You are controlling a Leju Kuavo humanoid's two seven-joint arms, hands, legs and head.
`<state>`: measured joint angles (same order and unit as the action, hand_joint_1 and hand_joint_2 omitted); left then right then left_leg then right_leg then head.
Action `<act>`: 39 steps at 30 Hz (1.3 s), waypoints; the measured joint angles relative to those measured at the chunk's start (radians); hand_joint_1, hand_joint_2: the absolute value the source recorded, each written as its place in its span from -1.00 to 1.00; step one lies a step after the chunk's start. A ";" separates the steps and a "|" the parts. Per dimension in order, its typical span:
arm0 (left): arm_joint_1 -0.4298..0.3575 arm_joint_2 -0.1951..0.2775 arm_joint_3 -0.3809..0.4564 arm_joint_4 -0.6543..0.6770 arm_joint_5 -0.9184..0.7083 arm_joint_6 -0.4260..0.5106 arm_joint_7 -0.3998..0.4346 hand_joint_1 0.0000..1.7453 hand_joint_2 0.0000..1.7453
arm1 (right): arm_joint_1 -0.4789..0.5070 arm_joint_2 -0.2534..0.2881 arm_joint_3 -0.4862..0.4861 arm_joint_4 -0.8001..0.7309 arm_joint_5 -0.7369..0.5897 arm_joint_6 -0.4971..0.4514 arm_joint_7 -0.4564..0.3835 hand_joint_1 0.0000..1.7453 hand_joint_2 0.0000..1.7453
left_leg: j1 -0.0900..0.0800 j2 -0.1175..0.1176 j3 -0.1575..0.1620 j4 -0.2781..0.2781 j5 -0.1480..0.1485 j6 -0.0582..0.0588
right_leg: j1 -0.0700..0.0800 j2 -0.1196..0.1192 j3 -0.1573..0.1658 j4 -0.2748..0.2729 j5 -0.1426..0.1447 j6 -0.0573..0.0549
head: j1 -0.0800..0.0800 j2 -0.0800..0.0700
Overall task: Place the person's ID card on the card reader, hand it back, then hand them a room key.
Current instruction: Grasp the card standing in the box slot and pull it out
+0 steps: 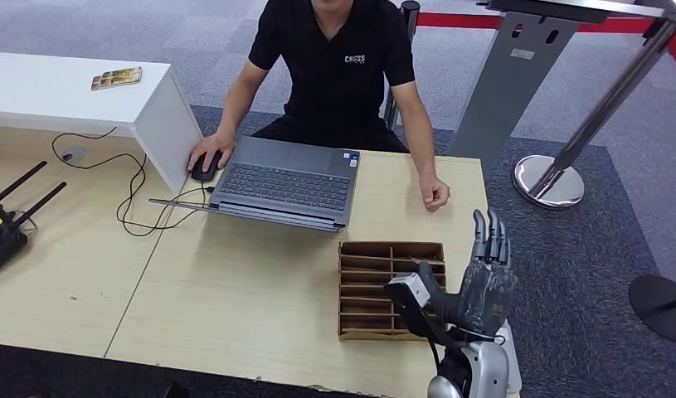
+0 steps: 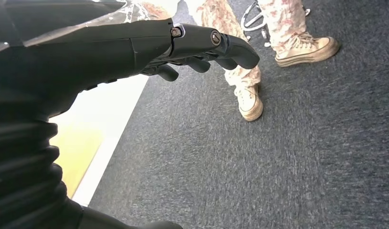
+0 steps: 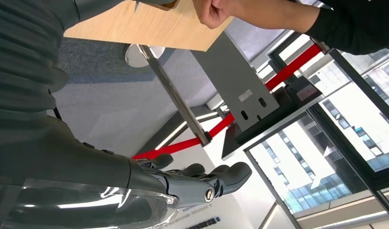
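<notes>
- Broadly, a light wooden counter (image 1: 251, 290) runs across the head view, with grey carpet (image 1: 583, 249) beyond its far and right edges.
- A person (image 1: 338, 66) in a black shirt sits on the far side, one hand on a dark mouse (image 1: 205, 167) and the other a closed fist (image 1: 435, 193) resting on the counter.
- Between those hands lies an open grey laptop (image 1: 289, 182), its keyboard facing the person.
- A white raised shelf (image 1: 77, 91) stands at the far left of the counter and carries a small coloured card (image 1: 116, 78); whether it is the ID card or a room key I cannot tell.
- Black cables (image 1: 135, 195) loop below the shelf, and a black device with antennas (image 1: 7, 224) sits at the left edge.
- A brown cardboard organiser (image 1: 388, 290) with slotted compartments lies near the right corner of the counter.
- Red barrier tape (image 1: 483, 21) and a chrome post base (image 1: 548, 181) stand on the carpet behind.
- The right robot hand (image 1: 488, 286) is raised just beside the organiser's right side, fingers straight and apart, holding nothing and touching nothing.
- The left robot hand (image 2: 202, 50) hangs over the carpet with fingers loosely extended and empty; a bystander's sneakers (image 2: 278, 71) are near.
</notes>
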<state>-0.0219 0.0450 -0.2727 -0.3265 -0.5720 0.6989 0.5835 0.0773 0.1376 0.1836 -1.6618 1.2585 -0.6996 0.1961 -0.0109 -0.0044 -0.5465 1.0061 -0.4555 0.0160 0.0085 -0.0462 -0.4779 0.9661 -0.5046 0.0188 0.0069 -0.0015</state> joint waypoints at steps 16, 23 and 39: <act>-0.001 -0.002 0.046 0.000 -0.018 0.000 -0.025 -1.00 1.00 | -0.105 -0.313 0.303 0.009 0.033 0.001 0.472 -1.00 1.00 | -0.001 0.000 0.000 0.000 0.000 0.000 | 0.000 0.000 0.000 0.000 0.000 0.000 | 0.000 0.000; -0.001 -0.002 0.058 0.000 -0.020 0.000 -0.027 -1.00 1.00 | -0.121 -0.421 0.390 0.009 0.022 0.018 0.496 -1.00 1.00 | -0.001 0.000 0.000 0.000 0.000 0.000 | 0.000 0.000 0.000 0.000 0.000 0.000 | 0.000 0.000; -0.002 -0.003 0.070 0.002 -0.022 0.000 -0.040 -1.00 1.00 | -0.139 -0.510 0.471 -0.016 0.007 0.026 0.500 -1.00 1.00 | -0.001 0.000 0.000 0.000 0.000 0.000 | 0.000 0.000 0.000 0.000 0.000 0.000 | 0.000 0.000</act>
<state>-0.0242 0.0416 -0.2029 -0.3246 -0.5940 0.6988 0.5438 -0.0618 -0.3719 0.6546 -1.6776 1.2659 -0.6732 0.6958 -0.0116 -0.0045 -0.5468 1.0063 -0.4556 0.0163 0.0082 -0.0463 -0.4782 0.9659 -0.5046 0.0189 0.0068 -0.0015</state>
